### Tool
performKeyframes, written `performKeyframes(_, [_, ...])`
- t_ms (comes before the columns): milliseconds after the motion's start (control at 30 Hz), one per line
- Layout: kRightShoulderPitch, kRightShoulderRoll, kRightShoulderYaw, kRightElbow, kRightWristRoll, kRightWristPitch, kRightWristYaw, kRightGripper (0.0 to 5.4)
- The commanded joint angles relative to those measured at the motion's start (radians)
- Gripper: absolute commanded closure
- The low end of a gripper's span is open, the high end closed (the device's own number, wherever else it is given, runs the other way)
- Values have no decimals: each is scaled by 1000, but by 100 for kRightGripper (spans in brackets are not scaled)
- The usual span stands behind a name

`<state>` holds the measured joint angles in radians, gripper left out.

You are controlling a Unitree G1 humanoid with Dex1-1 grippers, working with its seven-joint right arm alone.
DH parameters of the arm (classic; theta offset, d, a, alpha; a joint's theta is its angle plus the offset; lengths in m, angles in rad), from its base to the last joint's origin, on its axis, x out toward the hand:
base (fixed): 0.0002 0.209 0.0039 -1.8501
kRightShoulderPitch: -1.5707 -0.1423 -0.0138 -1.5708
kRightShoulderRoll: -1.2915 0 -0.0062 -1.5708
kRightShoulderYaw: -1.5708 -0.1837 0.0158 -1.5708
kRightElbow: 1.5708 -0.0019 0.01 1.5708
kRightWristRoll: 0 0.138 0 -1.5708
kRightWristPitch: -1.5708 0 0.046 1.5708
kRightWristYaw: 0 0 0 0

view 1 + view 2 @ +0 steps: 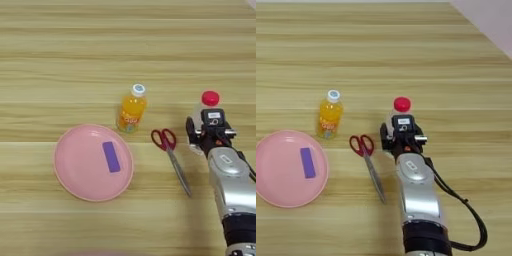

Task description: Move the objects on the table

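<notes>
A small clear bottle with a red cap (210, 98) stands upright at the right of the table (60, 60). My right gripper (202, 131) is at its near side, right up against the bottle's body and hiding its lower part; the same bottle (402, 104) and gripper (397, 131) show in the right eye view. Red-handled scissors (170, 156) lie flat just left of the gripper, blades pointing toward me. An orange-drink bottle with a white cap (132, 110) stands upright further left.
A pink plate (75, 170) with a purple rectangular piece (111, 156) on it lies at the near left, close to the orange bottle. My silver forearm (416, 195) and its black cable (476, 225) come in from the bottom edge.
</notes>
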<state>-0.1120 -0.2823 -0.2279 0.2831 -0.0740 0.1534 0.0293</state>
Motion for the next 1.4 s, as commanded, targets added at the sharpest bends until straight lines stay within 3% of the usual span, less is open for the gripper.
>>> performKeyframes(33, [-91, -42, -14, -27, 6, -56, -18, 223])
performKeyframes(733, [-122, -40, 22, 111, 3, -49, -1, 223])
performKeyframes(1100, [-136, -75, 28, 223, 6, -63, 18, 223])
performKeyframes(1400, [-117, -65, 72, 225, -13, 1, 32, 223])
